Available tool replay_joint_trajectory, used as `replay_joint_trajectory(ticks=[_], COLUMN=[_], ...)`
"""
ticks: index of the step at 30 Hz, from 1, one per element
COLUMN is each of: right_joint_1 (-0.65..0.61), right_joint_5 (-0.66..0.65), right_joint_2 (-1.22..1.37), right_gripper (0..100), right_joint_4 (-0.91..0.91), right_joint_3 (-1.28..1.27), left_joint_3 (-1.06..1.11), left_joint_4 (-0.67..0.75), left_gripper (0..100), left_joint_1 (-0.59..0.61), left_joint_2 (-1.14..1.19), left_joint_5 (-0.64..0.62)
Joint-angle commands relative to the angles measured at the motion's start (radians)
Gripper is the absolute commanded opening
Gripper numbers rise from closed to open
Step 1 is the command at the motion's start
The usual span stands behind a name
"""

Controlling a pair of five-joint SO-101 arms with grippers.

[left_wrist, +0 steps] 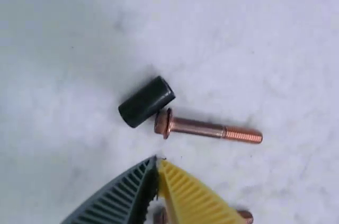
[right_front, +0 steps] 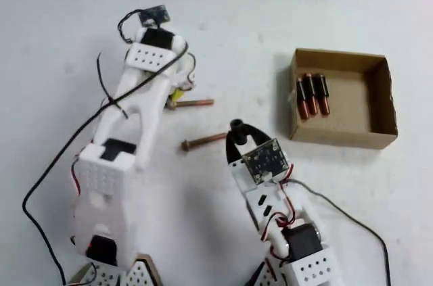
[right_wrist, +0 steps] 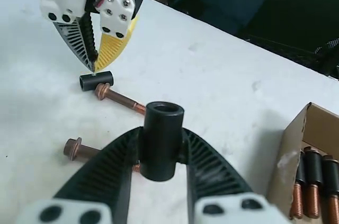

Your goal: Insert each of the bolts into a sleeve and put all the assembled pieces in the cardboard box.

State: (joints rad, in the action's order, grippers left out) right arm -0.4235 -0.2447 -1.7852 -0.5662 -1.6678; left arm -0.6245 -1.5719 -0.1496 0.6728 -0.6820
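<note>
Broadly, a white bench (right_front: 284, 15) carries everything, with a dark room beyond its far edge. The open box (right_front: 342, 136) sits well apart from the left tool. Three pieces (right_front: 312, 95) lie side by side inside it, against one wall. The left tool (left_wrist: 157, 163), its grey and yellow fingers pressed together, hangs tip-down just beside a loose sleeve (left_wrist: 146, 101) lying on its side. The right tool (right_wrist: 160, 147), nearer the box, pinches an upright sleeve (right_wrist: 163, 128), bore up. One bolt (left_wrist: 206, 128) lies with its head just beside the loose sleeve. The other bolt (right_front: 203, 141) lies between the two tools, near the right tool.
</note>
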Motion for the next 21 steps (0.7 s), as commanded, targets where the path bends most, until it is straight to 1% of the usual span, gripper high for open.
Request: replay_joint_trajectory(ticks=[1, 3, 5, 10, 21], right_joint_1=[0.007, 0.007, 0.007, 0.004, 0.007], right_joint_5=[0.008, 0.008, 0.008, 0.006, 0.006], right_joint_2=[-0.01, -0.01, -0.01, -0.01, -0.01], right_gripper=[1.7, 1.7, 1.7, 1.7, 1.7], right_joint_4=[0.007, 0.007, 0.005, 0.001, 0.001], right_joint_3=[-0.023, -0.023, -0.023, -0.023, -0.023], left_joint_3=[-0.114, -0.147, -0.183, -0.238, -0.241], left_joint_4=[-0.008, -0.008, -0.009, -0.009, -0.009], left_gripper=[3, 3, 3, 3, 3], left_joint_1=[-0.036, -0.044, -0.05, -0.051, -0.051], left_joint_2=[0.033, 0.065, 0.093, 0.125, 0.127], left_joint_5=[-0.129, -0.181, -0.198, -0.199, -0.199])
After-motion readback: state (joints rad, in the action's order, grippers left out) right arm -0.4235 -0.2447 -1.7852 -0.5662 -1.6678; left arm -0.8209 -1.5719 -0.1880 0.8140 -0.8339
